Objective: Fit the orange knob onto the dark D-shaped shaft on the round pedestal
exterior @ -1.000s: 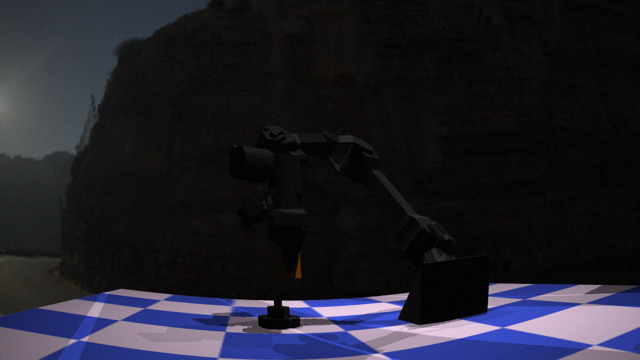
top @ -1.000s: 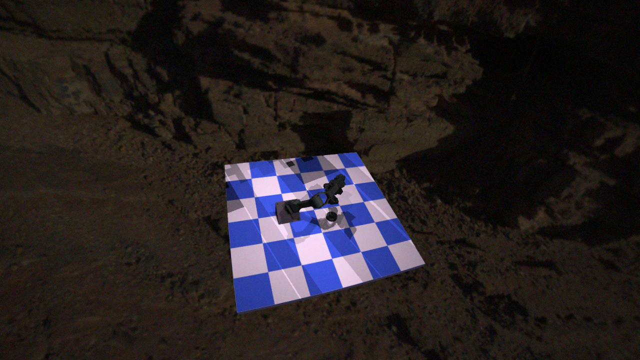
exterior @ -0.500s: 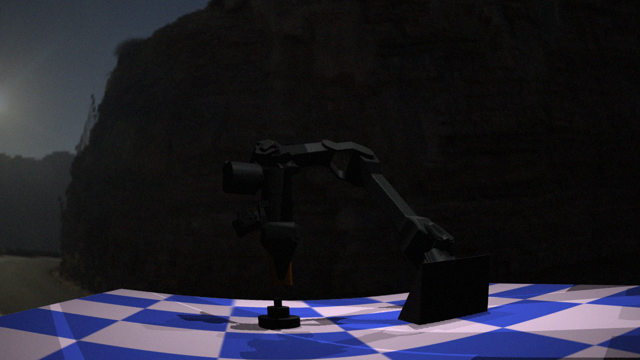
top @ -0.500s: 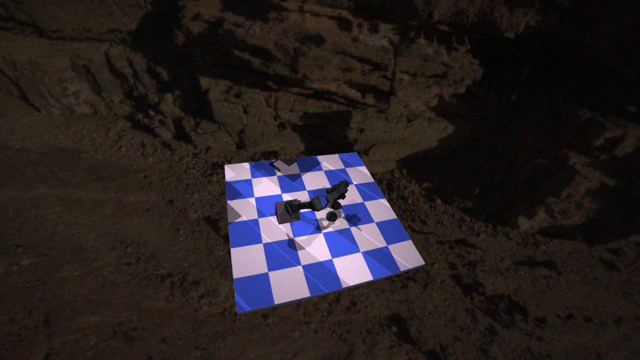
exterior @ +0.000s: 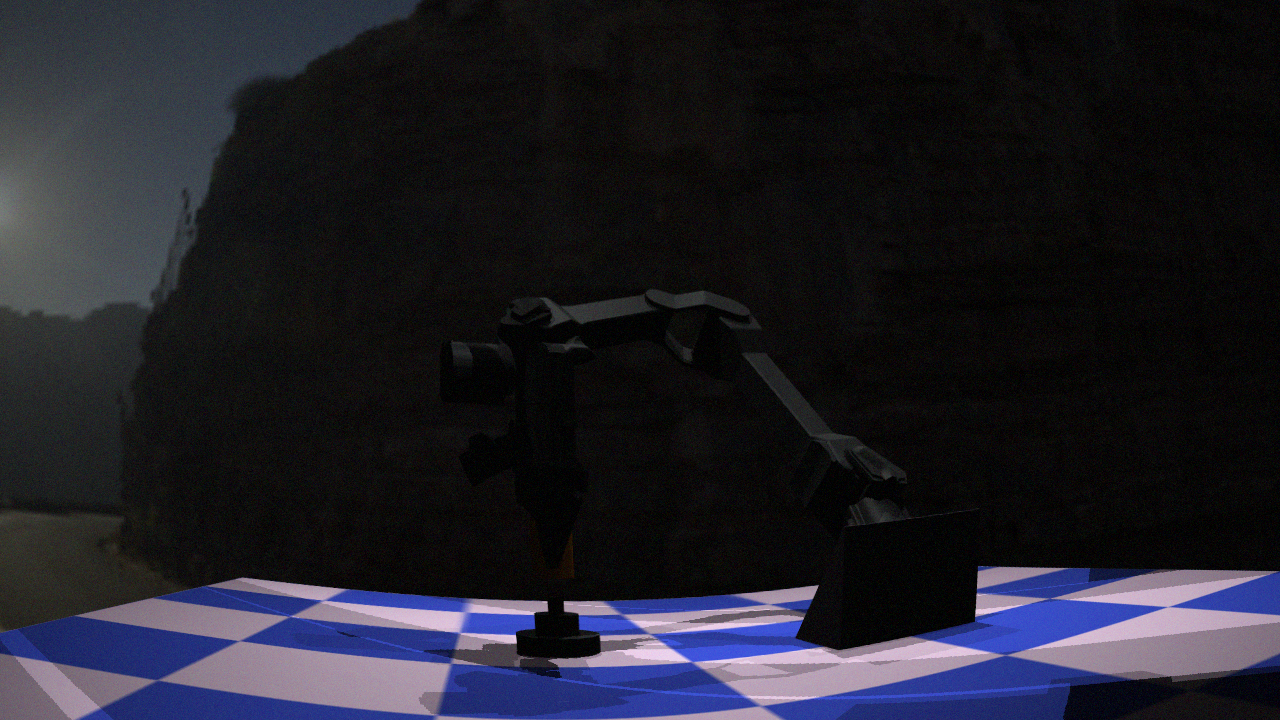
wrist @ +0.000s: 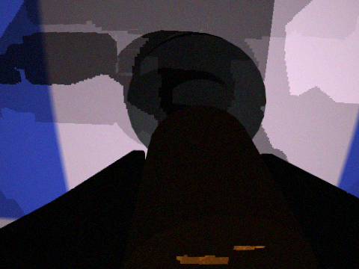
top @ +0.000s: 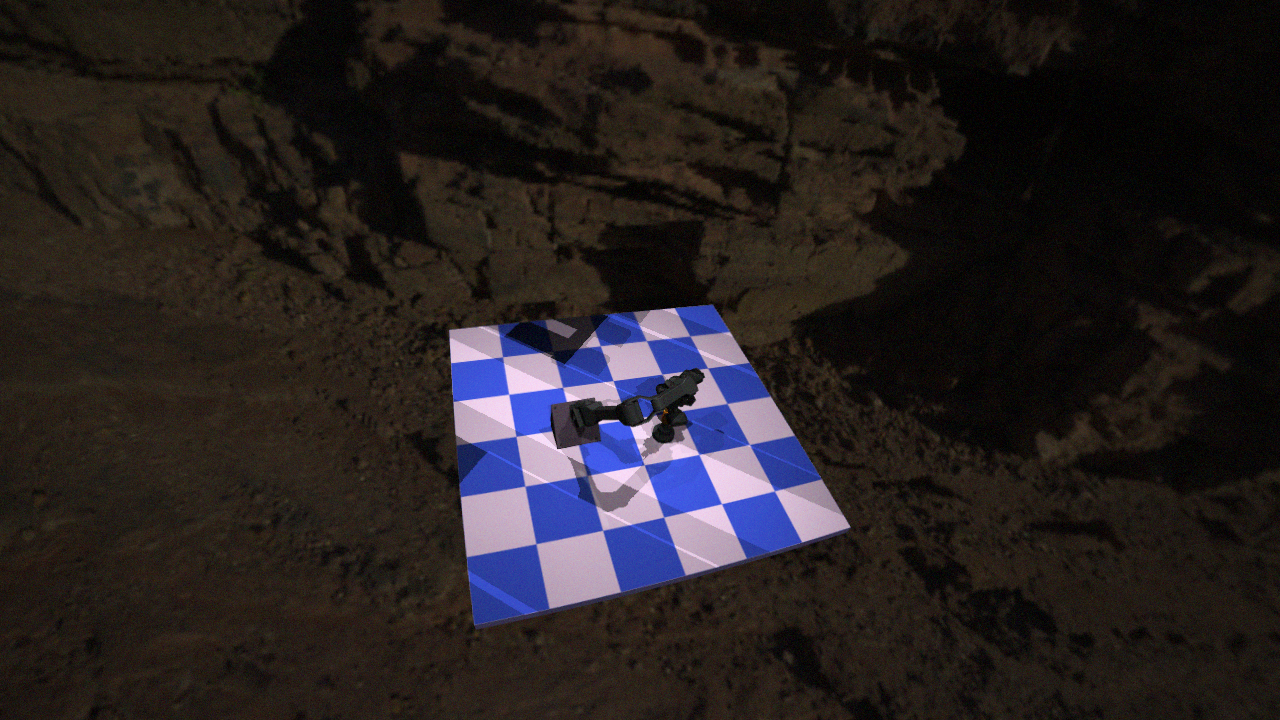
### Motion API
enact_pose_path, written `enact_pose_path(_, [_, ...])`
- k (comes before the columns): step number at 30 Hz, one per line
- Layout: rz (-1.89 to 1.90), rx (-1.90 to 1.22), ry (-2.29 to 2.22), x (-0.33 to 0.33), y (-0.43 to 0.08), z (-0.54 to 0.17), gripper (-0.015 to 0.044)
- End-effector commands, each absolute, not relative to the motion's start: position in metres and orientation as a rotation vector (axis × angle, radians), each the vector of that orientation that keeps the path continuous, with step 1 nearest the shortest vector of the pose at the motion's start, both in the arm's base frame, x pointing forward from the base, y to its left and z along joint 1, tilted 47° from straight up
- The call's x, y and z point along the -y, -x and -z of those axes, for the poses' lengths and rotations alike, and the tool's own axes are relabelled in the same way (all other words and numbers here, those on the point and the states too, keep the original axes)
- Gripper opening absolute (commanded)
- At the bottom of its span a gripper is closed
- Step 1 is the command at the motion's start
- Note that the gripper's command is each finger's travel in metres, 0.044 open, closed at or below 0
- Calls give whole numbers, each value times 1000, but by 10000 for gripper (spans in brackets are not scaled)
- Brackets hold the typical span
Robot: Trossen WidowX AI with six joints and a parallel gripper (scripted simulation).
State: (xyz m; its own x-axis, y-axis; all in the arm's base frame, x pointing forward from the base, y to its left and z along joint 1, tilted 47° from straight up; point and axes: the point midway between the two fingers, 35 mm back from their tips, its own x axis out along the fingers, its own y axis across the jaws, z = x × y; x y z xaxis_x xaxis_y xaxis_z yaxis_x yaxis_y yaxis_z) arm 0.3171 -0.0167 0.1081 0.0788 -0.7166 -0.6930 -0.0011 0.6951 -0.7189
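Observation:
The orange knob (top: 665,412) (exterior: 567,556) (wrist: 203,179) is upright and mostly in dark shade. My gripper (exterior: 558,560) (wrist: 202,164) is shut on it, one black finger on each side, pointing down. The round dark pedestal (top: 663,436) (exterior: 557,642) (wrist: 248,90) stands below on the checkered board. In the exterior view the dark shaft (exterior: 556,606) rises from it, roughly under the knob, with a small gap below the knob's lower edge. In the wrist view the knob covers the pedestal's near part, and the shaft is not seen. The knob's hole and both flat sides are hidden.
The blue and white checkered board (top: 572,573) (exterior: 187,690) carries the pedestal and the arm's block-like base (top: 563,428) (exterior: 908,582). Shadows fall across the board around the pedestal. Dark rocky ground and cliffs surround the board.

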Motion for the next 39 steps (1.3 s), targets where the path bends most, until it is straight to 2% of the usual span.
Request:
enact_pose_path(1, [597,-1402,648,24,-317,-104,0])
enact_pose_path(39, [600,-1400,646,34,-317,-94,0])
